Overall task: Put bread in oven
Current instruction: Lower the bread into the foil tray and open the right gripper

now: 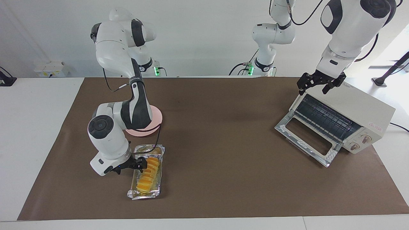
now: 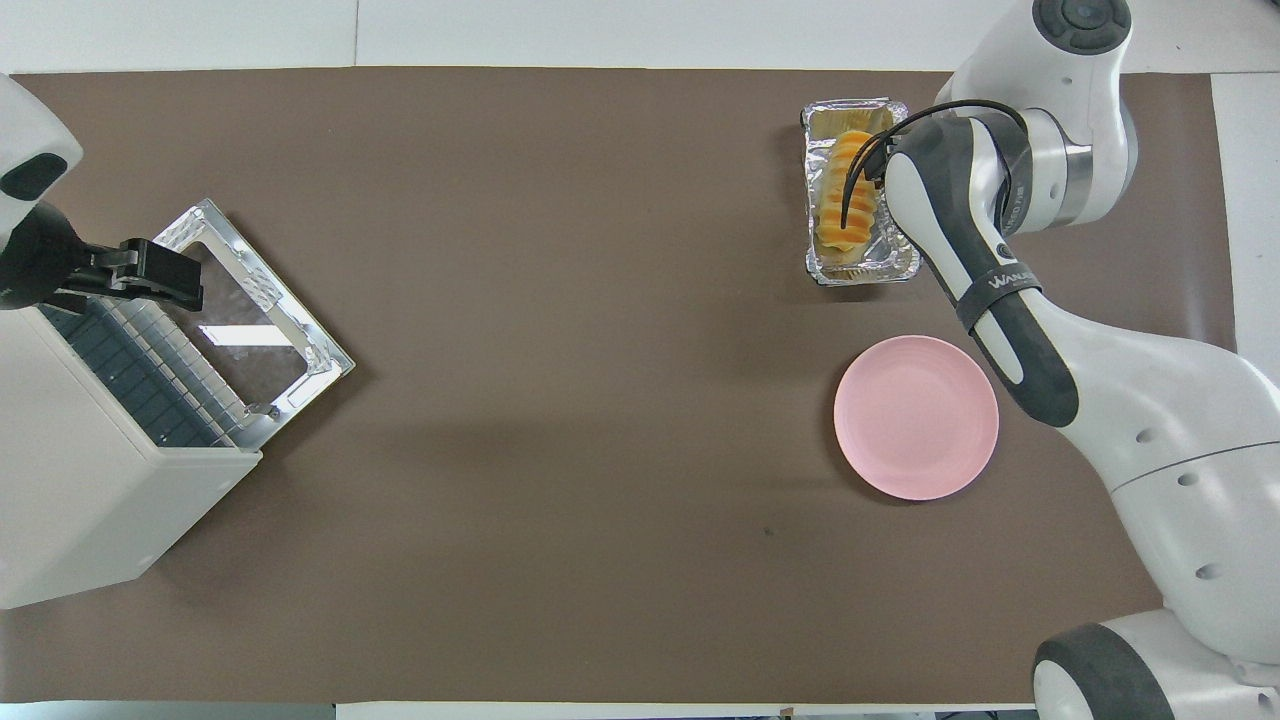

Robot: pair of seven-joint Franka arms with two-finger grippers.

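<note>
The bread [image 1: 148,175] [image 2: 848,195], a ridged yellow-orange roll, lies lengthwise in a crinkled foil tray [image 1: 145,193] [image 2: 862,272]. My right gripper [image 1: 131,166] hangs low beside the tray, toward the right arm's end of the table. It is open and holds nothing, with one fingertip close to the roll. The overhead view hides most of it under its own arm. The cream oven [image 1: 354,107] [image 2: 70,500] stands at the left arm's end with its glass door [image 1: 303,138] [image 2: 250,310] dropped open. My left gripper [image 1: 313,85] [image 2: 150,275] waits open over the oven's top edge.
A round pink plate [image 1: 155,123] [image 2: 915,415] sits nearer to the robots than the foil tray, partly covered by the right arm in the facing view. A brown mat [image 1: 217,127] covers the table.
</note>
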